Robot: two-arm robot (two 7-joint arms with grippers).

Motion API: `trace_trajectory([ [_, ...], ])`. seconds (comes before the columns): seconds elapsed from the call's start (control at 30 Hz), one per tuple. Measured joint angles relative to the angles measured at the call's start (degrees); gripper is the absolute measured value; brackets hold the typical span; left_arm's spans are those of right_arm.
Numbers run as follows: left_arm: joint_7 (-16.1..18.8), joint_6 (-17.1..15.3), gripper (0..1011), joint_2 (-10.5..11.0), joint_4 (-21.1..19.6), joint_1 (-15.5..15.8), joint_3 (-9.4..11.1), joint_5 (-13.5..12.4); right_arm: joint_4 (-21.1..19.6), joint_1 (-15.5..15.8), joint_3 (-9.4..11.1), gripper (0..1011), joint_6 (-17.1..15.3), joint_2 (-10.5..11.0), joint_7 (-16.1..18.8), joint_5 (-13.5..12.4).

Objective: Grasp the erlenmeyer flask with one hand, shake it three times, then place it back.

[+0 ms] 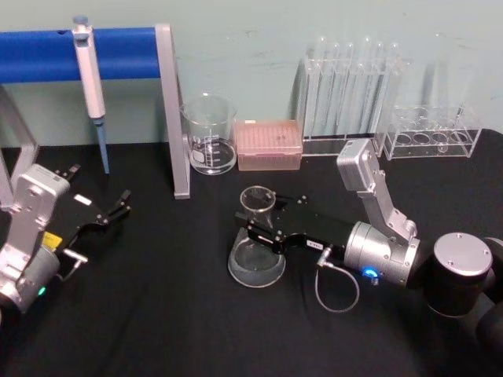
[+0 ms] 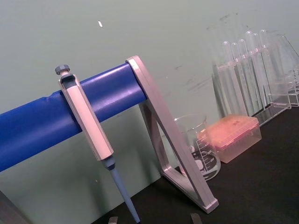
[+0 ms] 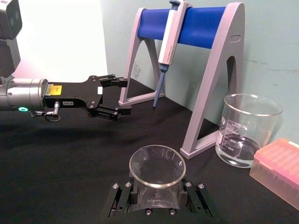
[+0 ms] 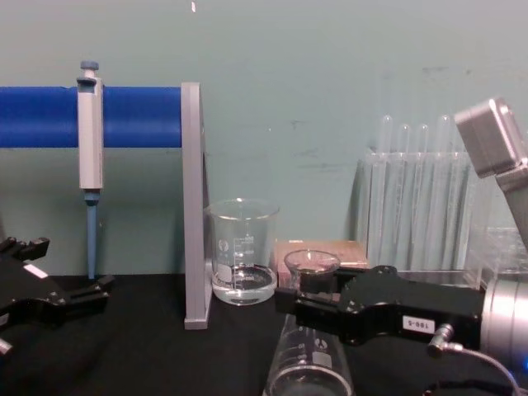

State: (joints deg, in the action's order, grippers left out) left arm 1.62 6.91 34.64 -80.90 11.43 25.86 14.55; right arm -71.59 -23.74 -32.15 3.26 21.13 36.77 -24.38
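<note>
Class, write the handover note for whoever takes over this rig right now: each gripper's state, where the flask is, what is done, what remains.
Right gripper: fingers appear closed on the neck of the erlenmeyer flask, just below its rim.
Left gripper: open, holding nothing, idle over the left side of the black table.
Flask: upright, base apparently on the table, in front of the beaker and the pink tip box.
Done: the grasp. The pictures do not show whether any shakes have happened.
Left: if unshaken, lift, shake three times and set it back. Then release.
</note>
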Motion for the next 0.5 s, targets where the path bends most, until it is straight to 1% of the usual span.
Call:
trace_trajectory([
  [0.17, 0.00, 0.00, 1001, 0.00, 0.00, 0.00, 0.00, 0.00, -0.24, 0.22, 0.50, 453, -0.13, -0.07, -0.04, -0.60],
  [0.3, 0.00, 0.00, 1001, 0.00, 0.00, 0.00, 0.00, 0.00, -1.53, 0.54, 1.15, 453, -0.61, 0.13, -1.07, -0.81],
  [0.5, 0.00, 0.00, 1001, 0.00, 0.00, 0.00, 0.00, 0.00, -5.67, 1.08, 2.70, 453, -2.43, 0.95, -3.94, -0.89],
])
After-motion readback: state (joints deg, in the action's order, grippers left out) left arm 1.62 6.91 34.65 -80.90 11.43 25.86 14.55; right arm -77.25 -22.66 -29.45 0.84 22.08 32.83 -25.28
